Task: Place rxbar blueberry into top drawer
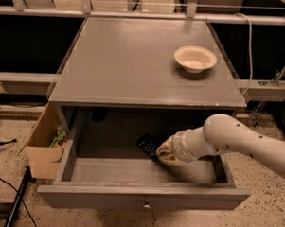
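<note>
Hand (162,153) inside the top drawer (143,197) is beside one end of the rxbar blueberry (147,145).

floor: a speckled beige terrazzo floor (270,220) is seen along the bottom edge | furniture: a flat grey wooden table top (135,63) is set at centre, with a pale metal rail (137,15) across the top | lower left: an open brown cardboard box (43,151) is stood beside the table | gripper (162,151): found lower centre-right

a cream bowl (195,58) rests on the grey table (130,67); an open cardboard box (42,154) stands just beside.
</note>
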{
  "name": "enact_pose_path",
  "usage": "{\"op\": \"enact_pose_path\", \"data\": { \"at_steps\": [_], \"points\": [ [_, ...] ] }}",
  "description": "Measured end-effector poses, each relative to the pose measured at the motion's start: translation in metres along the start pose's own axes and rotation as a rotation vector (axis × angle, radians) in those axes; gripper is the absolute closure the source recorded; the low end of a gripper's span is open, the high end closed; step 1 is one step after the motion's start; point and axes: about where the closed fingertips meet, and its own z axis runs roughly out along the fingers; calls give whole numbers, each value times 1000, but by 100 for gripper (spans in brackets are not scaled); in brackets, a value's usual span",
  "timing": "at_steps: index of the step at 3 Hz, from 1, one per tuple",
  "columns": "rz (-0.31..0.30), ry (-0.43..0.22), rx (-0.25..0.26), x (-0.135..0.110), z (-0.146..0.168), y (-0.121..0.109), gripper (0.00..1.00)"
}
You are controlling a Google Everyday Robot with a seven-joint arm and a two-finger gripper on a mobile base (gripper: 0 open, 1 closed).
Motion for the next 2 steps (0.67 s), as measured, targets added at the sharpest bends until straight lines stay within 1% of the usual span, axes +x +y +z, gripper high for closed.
{"op": "enact_pose_path", "data": {
  "at_steps": [1,2],
  "points": [
    [0,3,-7,0,0,0,50],
    [1,15,-32,-1,0,1,27]
  ]
}}
